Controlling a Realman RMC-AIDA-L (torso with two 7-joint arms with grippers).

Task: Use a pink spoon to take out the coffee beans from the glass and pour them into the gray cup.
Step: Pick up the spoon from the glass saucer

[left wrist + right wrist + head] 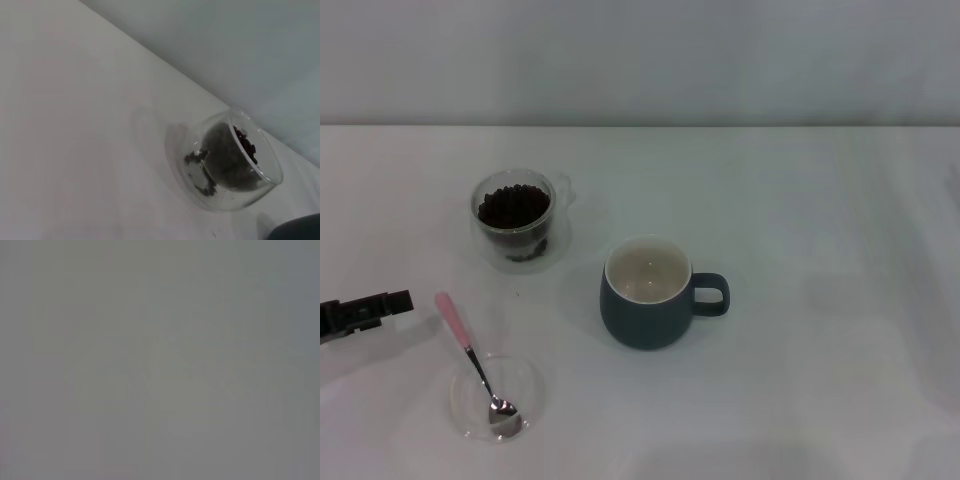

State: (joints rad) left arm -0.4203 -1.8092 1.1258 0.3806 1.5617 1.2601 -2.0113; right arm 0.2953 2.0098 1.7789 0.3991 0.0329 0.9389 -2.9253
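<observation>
Pink spoon (470, 352) beside left gripper (395, 303) (apart), untouched.

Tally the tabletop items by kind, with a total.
Clear double-walled glass of dark coffee beans: 1
Dark blue-gray ceramic mug: 1
Pink-handled metal teaspoon: 1
Flat clear round dish: 1
Total: 4

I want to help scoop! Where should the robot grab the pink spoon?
Probably the pink handle. The pink spoon lies with its metal bowl in the flat clear dish, while the handle sticks out over the rim toward the left tool, so coming from above on that side looks easiest.
</observation>
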